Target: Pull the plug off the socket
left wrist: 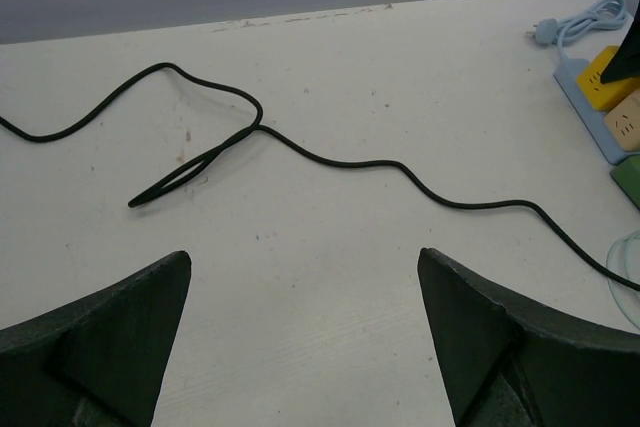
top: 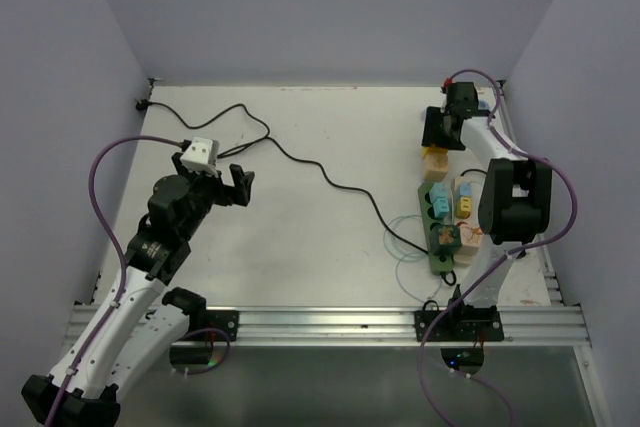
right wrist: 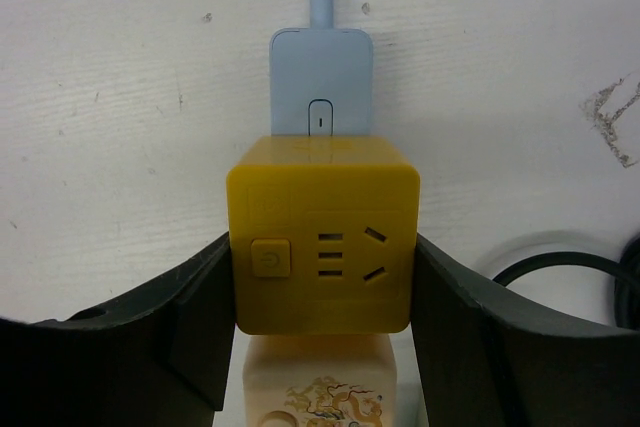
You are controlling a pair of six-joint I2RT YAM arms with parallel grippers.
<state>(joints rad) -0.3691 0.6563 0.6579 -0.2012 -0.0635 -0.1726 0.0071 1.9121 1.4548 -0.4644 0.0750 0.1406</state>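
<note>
The dark green power strip (top: 440,259) lies at the right of the table with a teal plug cube (top: 437,204) and a dark green cube (top: 447,238) on it; its corner shows in the left wrist view (left wrist: 630,179). My right gripper (top: 438,142) (right wrist: 322,252) is further back, over the light blue strip (right wrist: 320,77). It is shut on a yellow plug cube (right wrist: 322,247), with a finger pressed on each side. A cream patterned cube (right wrist: 320,387) sits just in front of it. My left gripper (top: 240,187) (left wrist: 305,252) is open and empty above bare table at the left.
A black cable (top: 300,157) (left wrist: 330,159) snakes from the back left corner toward the green strip. A yellow and blue cube (top: 465,204) stands right of the green strip. The light blue strip's cable and plug (left wrist: 575,25) lie at the back right. Walls enclose the table.
</note>
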